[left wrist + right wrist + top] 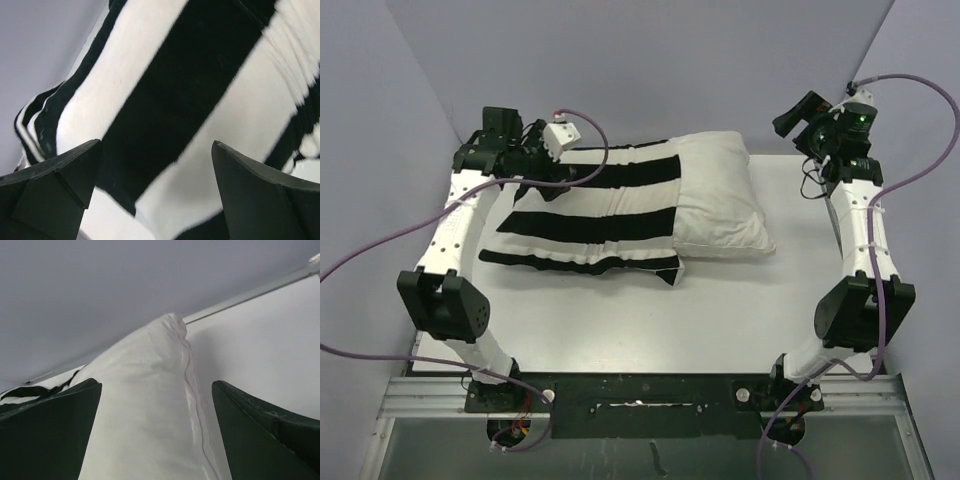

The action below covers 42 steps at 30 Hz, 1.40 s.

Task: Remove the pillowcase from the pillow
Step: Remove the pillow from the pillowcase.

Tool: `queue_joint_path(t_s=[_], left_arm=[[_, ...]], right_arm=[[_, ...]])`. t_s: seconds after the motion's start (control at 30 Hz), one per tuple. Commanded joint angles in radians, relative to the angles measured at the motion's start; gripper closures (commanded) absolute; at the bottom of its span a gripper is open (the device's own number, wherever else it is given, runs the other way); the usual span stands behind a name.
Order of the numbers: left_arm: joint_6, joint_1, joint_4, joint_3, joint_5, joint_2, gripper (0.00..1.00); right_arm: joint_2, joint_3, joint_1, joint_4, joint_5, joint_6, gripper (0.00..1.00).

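The pillowcase [590, 215], black and white striped, lies on the left half of the table and still covers the left part of the pillow. The plain white pillow [720, 200] sticks out of its right end. My left gripper [527, 163] hovers at the pillowcase's far left corner. In the left wrist view it [156, 144] is open, with striped pillowcase fabric [165, 100] showing below the gap. My right gripper [792, 122] hangs off the pillow's far right corner, apart from it. In the right wrist view it [156, 384] is open, and the pillow's seamed end [145, 405] lies ahead.
The white table [720, 310] is bounded by grey walls at the back and both sides. Purple cables [360, 255] loop off each arm. The arm bases stand on a metal rail [640, 395] at the near edge.
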<state>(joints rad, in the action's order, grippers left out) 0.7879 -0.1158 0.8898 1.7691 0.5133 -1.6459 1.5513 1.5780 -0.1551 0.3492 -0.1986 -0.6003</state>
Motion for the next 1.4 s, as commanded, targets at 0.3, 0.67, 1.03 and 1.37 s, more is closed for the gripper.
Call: queue_joint_path(t_s=[0.3, 0.67, 1.03, 1.37], left_arm=[[-0.152, -0.175, -0.160, 0.011, -0.132, -0.267, 0.25], [0.203, -0.236, -0.061, -0.573, -0.107, 0.041, 0.63], [0.178, -0.239, -0.047, -0.593, -0.087, 0.076, 0.82], [0.067, -0.247, 0.074, -0.444, 0.049, 0.115, 0.63]], right_arm=[[0.305, 0.162, 0.212, -0.005, -0.091, 0.157, 0.02], [0.272, 0.178, 0.194, -0.128, -0.091, 0.197, 0.02], [0.290, 0.030, 0.281, -0.201, -0.171, 0.097, 0.02], [0.335, 0.054, 0.346, -0.449, -0.357, 0.011, 0.95]])
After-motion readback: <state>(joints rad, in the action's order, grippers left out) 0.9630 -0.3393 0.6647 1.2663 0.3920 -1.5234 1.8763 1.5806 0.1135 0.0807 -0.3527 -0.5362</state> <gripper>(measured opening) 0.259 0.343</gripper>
